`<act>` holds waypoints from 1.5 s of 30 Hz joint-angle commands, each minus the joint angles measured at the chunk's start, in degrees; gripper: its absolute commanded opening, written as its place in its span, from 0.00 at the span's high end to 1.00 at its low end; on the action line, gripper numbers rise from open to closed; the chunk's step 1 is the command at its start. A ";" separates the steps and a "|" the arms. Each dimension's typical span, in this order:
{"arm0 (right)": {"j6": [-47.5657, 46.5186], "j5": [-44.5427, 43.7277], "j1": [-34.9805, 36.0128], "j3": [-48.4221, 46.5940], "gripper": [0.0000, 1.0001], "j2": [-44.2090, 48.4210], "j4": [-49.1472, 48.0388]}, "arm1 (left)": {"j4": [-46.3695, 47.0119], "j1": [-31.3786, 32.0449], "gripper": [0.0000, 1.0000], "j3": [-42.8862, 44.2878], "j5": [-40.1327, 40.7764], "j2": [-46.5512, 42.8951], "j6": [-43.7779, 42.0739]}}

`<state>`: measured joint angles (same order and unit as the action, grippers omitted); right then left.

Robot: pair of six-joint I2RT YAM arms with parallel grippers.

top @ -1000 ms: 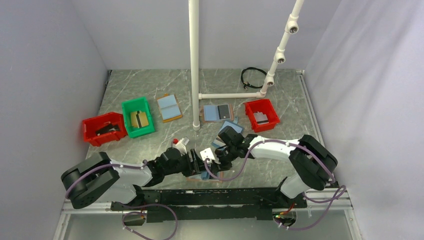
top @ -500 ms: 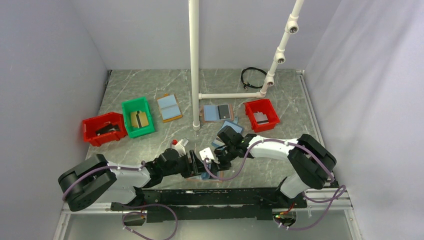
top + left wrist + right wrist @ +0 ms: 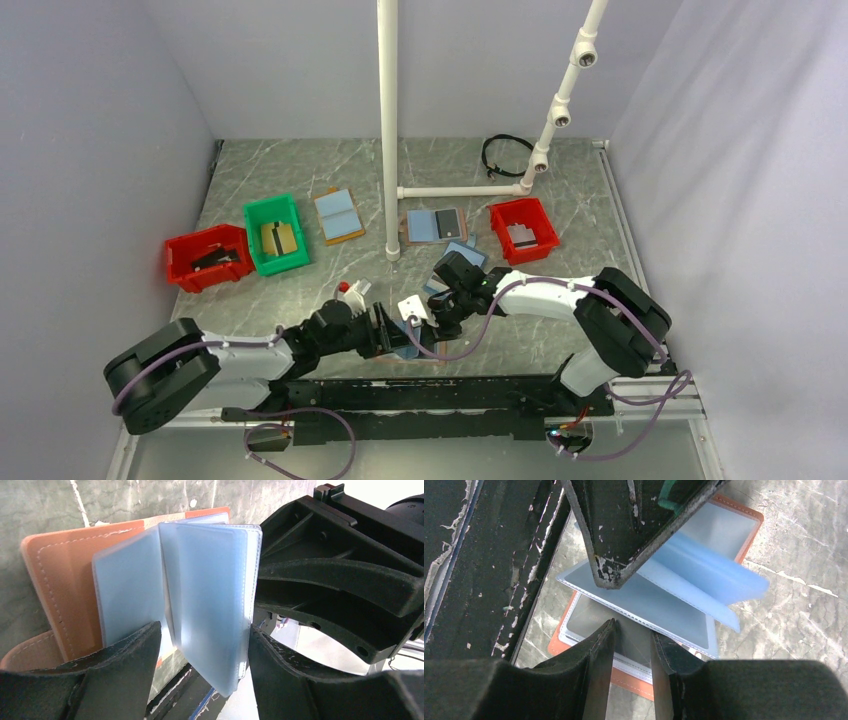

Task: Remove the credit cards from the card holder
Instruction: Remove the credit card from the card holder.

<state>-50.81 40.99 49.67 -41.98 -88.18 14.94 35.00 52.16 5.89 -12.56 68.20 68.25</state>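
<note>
Your holder (image 3: 405, 351) lies open on the desk (image 3: 300, 170) at the low centre of the top view, just above the arm bases, with both arms reaching in over it from either side. In the left wrist view your left hand (image 3: 202, 630) has its fingers (image 3: 125, 655) well apart. The pale blue leaves (image 3: 210, 595) stand up between them, fanned off the orange cover (image 3: 55, 590) at the left of the frame, flanked but not pinched. In the right wrist view your right hand (image 3: 632, 630) points down at the holder's lower left corner, fingers nearly together with only a thin gap; you cannot tell whether they grip anything. Behind the clear pocket there, what looks like a grey card (image 3: 586, 615) shows. At the top of that frame one left finger's tip lies against the leaves, and a blue leaf rises tilted to its right. Further up the top view a second holder (image 3: 435, 225) lies flat just right of the white pole (image 3: 388, 130), its right half dark. A green bin (image 3: 285, 265) and a red bin (image 3: 200, 280) sit at mid left, a second red bin (image 3: 536, 250) at mid right.
</note>
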 commanded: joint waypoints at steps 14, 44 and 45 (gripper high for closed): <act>-0.49 -1.52 0.19 -1.17 0.66 -1.07 3.28 | -45.10 -0.58 0.62 10.88 12.21 -9.78 -3.95; 5.40 11.97 -5.91 -10.35 0.64 -4.56 15.46 | -13.06 -0.61 0.53 8.66 2.54 -6.19 -7.53; 5.64 12.48 -5.98 -11.06 0.64 -5.19 16.77 | -12.12 -0.61 0.53 8.96 2.24 -4.41 -7.72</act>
<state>-46.28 48.14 44.47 -49.15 -92.01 26.72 11.46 51.70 12.01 -7.46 58.54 62.06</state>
